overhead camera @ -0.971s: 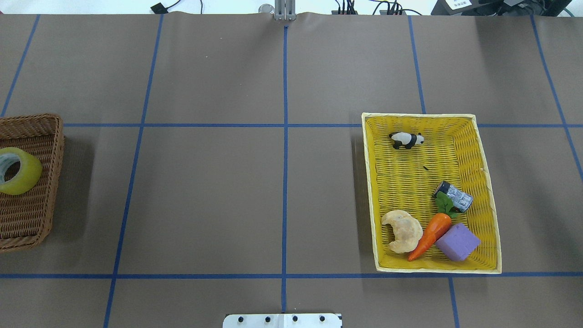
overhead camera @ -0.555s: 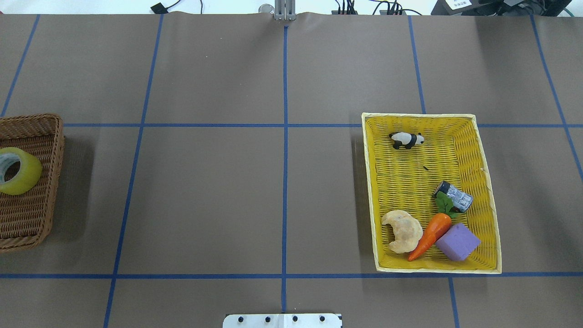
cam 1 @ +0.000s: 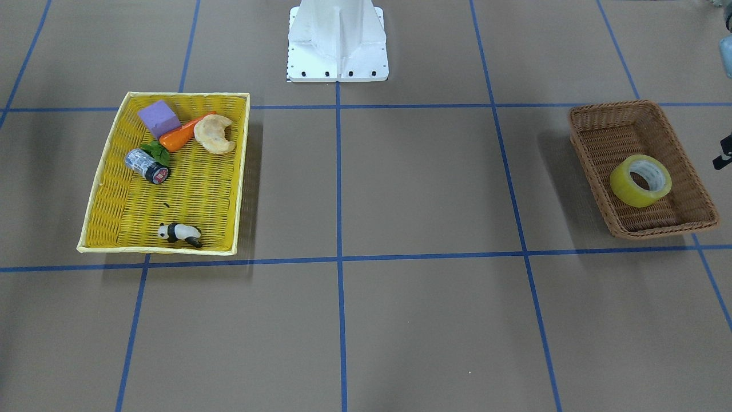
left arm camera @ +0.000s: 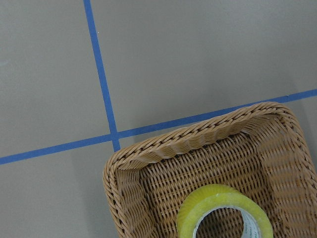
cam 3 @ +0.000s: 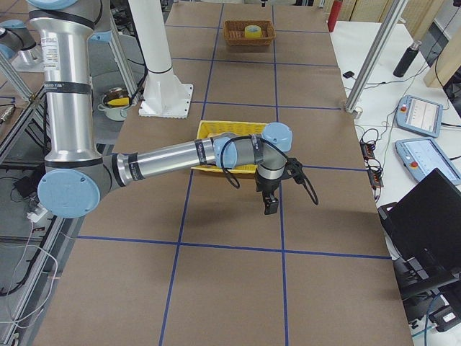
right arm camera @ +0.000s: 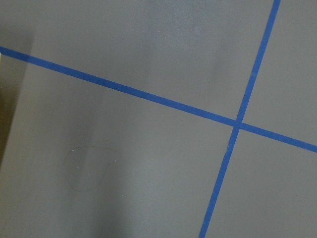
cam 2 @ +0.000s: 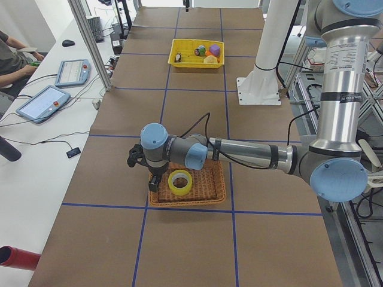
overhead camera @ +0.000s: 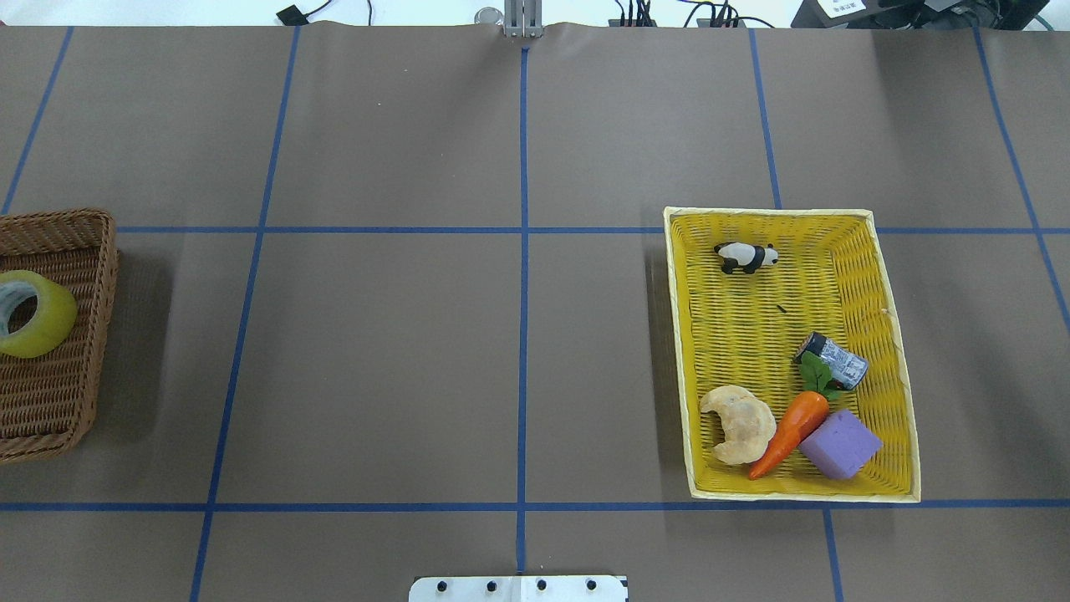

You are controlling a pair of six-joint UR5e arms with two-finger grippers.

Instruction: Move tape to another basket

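Note:
The yellow tape roll point(cam 1: 639, 180) lies in the brown wicker basket point(cam 1: 623, 109) at the table's left end. It also shows in the overhead view point(overhead camera: 29, 313) and in the left wrist view point(left arm camera: 223, 213), inside the basket point(left arm camera: 198, 134). My left gripper point(cam 2: 154, 179) hangs over the basket's outer end, beside the tape point(cam 2: 179, 182); I cannot tell whether it is open or shut. My right gripper point(cam 3: 270, 205) hangs over bare table just beyond the yellow basket point(cam 3: 209, 130); I cannot tell its state either.
The yellow woven basket point(overhead camera: 769, 212) on the right holds a toy panda point(overhead camera: 746, 256), a small grey cylinder point(overhead camera: 836, 359), a carrot point(overhead camera: 790, 431), a croissant point(overhead camera: 740, 422) and a purple block point(overhead camera: 840, 445). The robot's base point(cam 1: 337, 40) stands at the near edge.

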